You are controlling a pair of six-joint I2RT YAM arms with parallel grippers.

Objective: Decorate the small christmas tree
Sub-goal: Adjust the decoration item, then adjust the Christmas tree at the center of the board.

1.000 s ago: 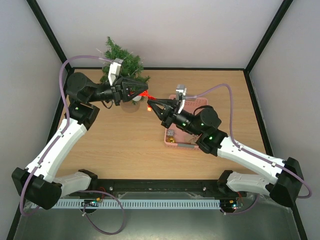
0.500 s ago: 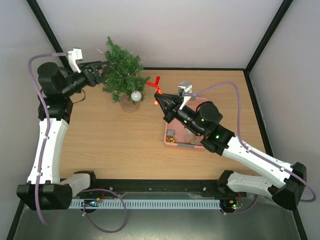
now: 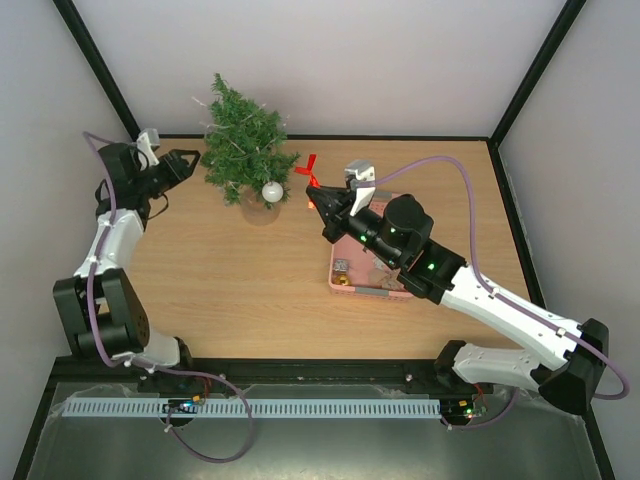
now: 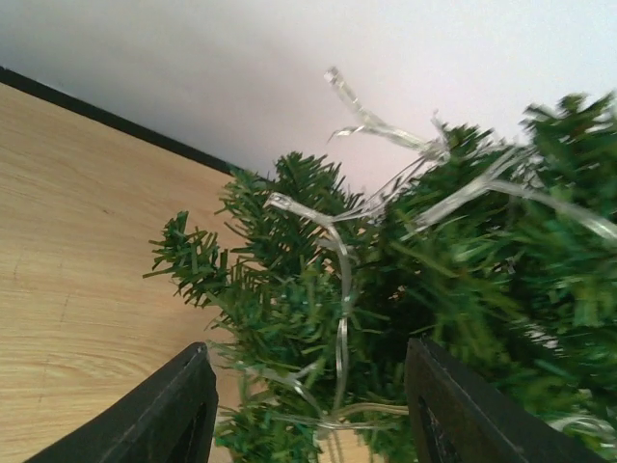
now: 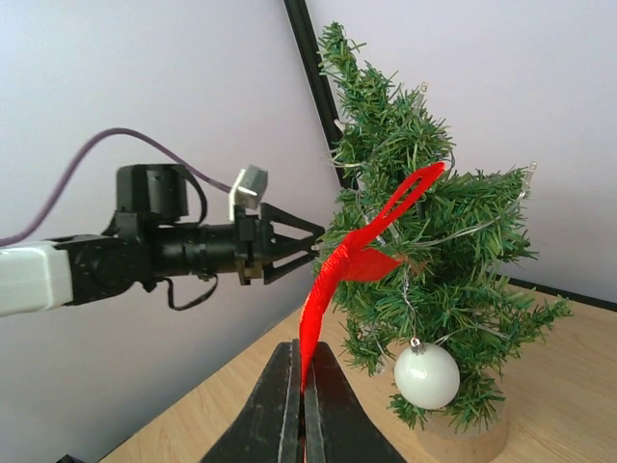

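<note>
Table point(image 3: 230, 280), wooden; small christmas tree point(image 3: 243, 140) upright at its far left; pink basket point(image 3: 345, 288) right of centre; left gripper point(image 3: 188, 161), jaws parted, empty, beside tree; right gripper point(image 3: 318, 200) pinching red bow point(image 3: 311, 165); white ball point(image 3: 272, 191) on tree's lower branches.

We see the small christmas tree point(image 4: 463, 260) blurred and cut off, and the wooden table under it partly hidden.
</note>
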